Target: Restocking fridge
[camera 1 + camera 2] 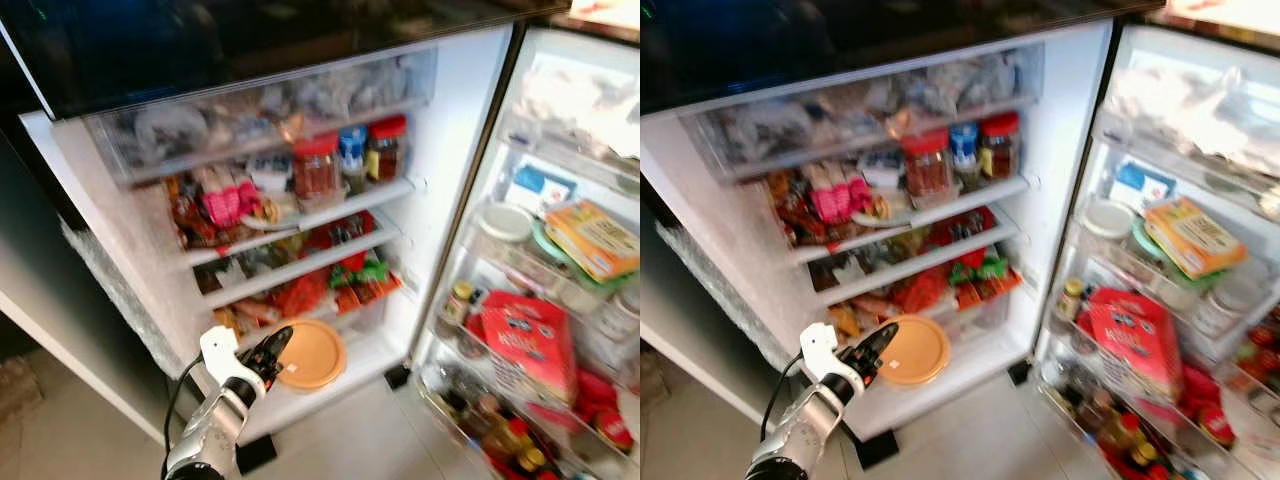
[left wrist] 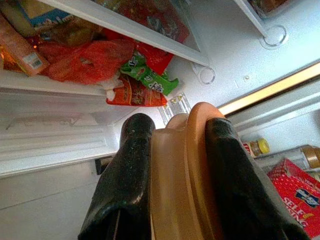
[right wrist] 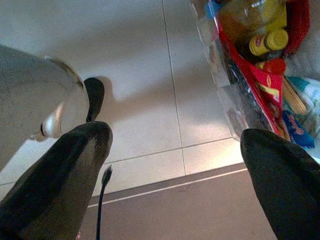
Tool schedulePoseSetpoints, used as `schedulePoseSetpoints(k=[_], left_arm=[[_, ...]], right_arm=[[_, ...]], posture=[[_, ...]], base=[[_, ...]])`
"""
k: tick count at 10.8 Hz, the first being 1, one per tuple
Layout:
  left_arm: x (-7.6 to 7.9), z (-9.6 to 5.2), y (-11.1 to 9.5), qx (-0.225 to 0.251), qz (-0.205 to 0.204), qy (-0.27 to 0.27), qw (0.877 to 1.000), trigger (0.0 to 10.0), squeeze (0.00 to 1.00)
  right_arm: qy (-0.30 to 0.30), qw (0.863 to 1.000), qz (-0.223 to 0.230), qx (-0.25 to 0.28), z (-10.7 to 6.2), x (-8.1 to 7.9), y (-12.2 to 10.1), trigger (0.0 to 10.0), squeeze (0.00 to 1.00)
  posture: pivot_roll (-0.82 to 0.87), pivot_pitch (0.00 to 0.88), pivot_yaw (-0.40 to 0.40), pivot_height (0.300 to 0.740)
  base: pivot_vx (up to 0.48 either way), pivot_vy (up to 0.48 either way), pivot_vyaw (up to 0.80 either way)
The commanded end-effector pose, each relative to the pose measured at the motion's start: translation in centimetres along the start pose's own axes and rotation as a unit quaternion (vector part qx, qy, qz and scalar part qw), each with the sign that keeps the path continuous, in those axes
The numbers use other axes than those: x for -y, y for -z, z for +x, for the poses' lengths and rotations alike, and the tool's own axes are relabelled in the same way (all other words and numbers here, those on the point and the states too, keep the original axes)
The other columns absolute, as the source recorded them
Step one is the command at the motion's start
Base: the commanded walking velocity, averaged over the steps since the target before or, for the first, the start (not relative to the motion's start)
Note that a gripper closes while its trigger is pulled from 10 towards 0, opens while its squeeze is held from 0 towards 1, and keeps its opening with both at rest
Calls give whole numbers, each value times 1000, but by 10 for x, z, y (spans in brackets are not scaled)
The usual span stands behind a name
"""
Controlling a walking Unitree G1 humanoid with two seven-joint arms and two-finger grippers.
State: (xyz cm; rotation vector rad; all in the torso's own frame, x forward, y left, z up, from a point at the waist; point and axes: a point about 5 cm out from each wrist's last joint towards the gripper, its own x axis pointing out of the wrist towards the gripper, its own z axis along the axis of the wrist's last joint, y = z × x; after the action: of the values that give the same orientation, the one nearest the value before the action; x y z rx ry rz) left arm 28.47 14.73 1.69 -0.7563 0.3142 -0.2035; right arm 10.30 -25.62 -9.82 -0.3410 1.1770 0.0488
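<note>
An open fridge (image 1: 440, 180) stands before me, its shelves packed with food. My left gripper (image 1: 275, 352) is shut on the rim of a round orange container (image 1: 312, 354), holding it just above the white bottom ledge (image 1: 340, 385) of the fridge. In the left wrist view the two black fingers (image 2: 125, 175) clamp the orange container (image 2: 180, 170) edge-on. My right gripper (image 3: 175, 165) hangs open over the tiled floor (image 3: 140, 75), beside the lower door bin.
Red-lidded jars (image 1: 316, 165) stand on the upper shelf; red and green packets (image 1: 350, 272) fill the lower ones. The open door (image 1: 560, 300) on the right holds a red box (image 1: 528, 335), bottles (image 1: 505, 440) and a yellow carton (image 1: 595, 238). A dark cabinet (image 1: 40, 260) is at left.
</note>
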Motion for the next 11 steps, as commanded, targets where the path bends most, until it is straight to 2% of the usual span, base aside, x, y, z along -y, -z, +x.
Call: schedulePoseSetpoints(k=[1, 4, 5, 6, 11], left_arm=[[-1, 1, -2, 1, -1, 3, 1000, 10000, 0], [-5, 0, 0, -7, 0, 2, 1000, 10000, 0], [-5, 0, 0, -7, 1, 3, 1000, 10000, 0], [-5, 0, 1, -8, 1, 4, 1000, 10000, 0], [-9, -1, 3, -11, -2, 2, 1000, 10000, 0]], right_arm=[[-1, 1000, -1, 0, 0, 0, 0, 10000, 0], [1, 1000, 1, -2, 0, 1, 0, 10000, 0], [0, 1000, 12, -4, 0, 0, 1, 10000, 0], [-3, 1000, 1, 0, 0, 0, -1, 10000, 0], [-11, 1000, -6, 6, 0, -1, -3, 10000, 0]], posture=[[-261, 0, 32, 740], [-256, 0, 31, 740], [-254, 0, 31, 740], [-254, 0, 31, 740], [-266, 0, 36, 740]], base=[[266, 0, 0], [290, 0, 0], [300, 0, -800], [300, 0, -625], [301, 0, 0]])
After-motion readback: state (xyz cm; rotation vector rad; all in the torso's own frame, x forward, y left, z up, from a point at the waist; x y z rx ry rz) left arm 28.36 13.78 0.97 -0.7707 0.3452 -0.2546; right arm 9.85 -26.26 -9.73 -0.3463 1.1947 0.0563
